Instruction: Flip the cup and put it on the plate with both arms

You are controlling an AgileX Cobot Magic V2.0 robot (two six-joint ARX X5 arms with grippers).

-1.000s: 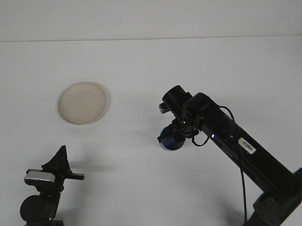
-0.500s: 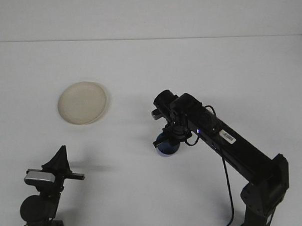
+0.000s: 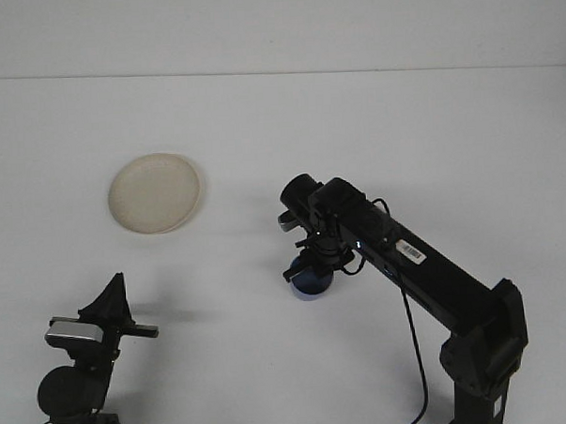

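A cream round plate (image 3: pixel 154 192) lies on the white table at the left. Right of the middle, my right gripper (image 3: pixel 313 265) points down and is shut on a blue cup (image 3: pixel 309 280), which is at or just above the table top. Most of the cup is hidden under the gripper, so I cannot tell which way it faces. My left gripper (image 3: pixel 115 293) rests at the lower left, well below the plate. Its fingers (image 3: pixel 116 281) meet in a point with nothing between them.
The table (image 3: pixel 261 128) is a plain white surface, its far edge running across the top of the view. The right arm's black links stretch from the lower right corner toward the centre, trailing a cable (image 3: pixel 413 338).
The right gripper has carried the blue cup a little to the left and down toward the table. The left arm and the plate have not moved.
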